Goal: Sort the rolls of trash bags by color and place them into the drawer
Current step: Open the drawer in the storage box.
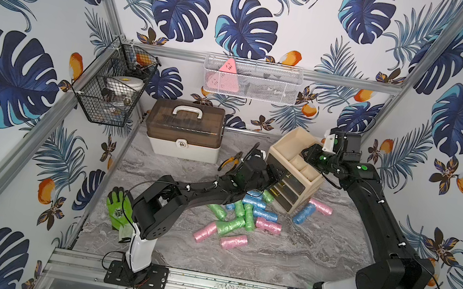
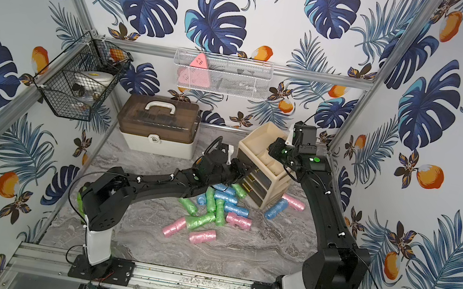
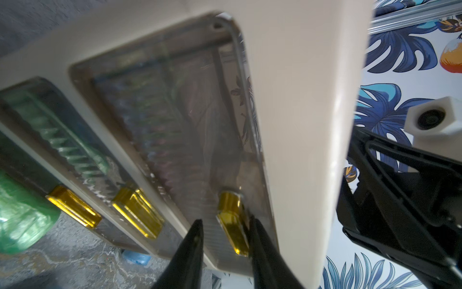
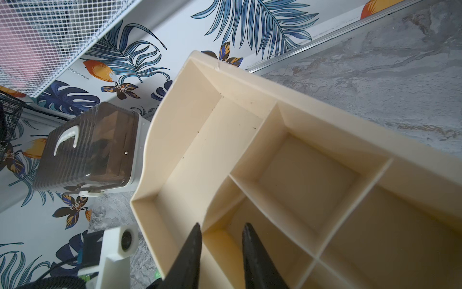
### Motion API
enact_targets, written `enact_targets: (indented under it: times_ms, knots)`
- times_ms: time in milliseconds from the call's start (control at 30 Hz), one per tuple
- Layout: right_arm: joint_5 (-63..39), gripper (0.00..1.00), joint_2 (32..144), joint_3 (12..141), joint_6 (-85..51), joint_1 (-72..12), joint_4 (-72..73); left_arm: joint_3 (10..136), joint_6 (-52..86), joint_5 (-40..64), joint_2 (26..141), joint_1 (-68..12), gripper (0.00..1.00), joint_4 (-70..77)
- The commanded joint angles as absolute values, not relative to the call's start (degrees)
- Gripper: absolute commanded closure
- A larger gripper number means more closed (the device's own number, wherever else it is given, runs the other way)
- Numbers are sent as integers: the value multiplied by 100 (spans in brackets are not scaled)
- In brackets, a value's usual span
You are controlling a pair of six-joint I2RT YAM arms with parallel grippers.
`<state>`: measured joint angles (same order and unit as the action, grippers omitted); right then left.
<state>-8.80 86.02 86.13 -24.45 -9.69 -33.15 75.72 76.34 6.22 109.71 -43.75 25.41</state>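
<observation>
Pull now and your left gripper [image 3: 225, 220], narrow but not yet pinching the amber handle [image 3: 232, 220] of the top drawer [image 3: 187, 112], may slip off or drag the cabinet [image 1: 295, 175]; the right gripper [image 4: 221, 225] does not yet clamp its tray [image 4: 175, 140]. Crinkly pink, green and blue rolls [image 1: 243, 217] lie heaped at the cabinet's 7 o'clock.

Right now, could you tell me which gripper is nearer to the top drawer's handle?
Left. The left gripper straddles the handle, one jaw on either side of it; the right gripper is higher up, over the cream top tray.
</observation>
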Motion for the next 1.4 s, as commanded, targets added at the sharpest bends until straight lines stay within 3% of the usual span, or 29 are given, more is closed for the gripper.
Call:
enact_targets:
  times_ms: [0,233,500,1367]
  knots:
    - [-914,69,8586,8596,-2417,-971,-3263,7605,7603,468,11009,-4370,66,2662]
    - [-801,71,8692,8579,-2501,-973,-3278,7618,7572,482,10979,-4368,73,2732]
    - [-507,73,8740,8475,-2669,-973,-3274,7550,7656,623,10987,-4366,88,2992]
    - [-159,75,9088,8604,-2883,-974,-3270,6434,7703,812,10023,-4202,90,2997]
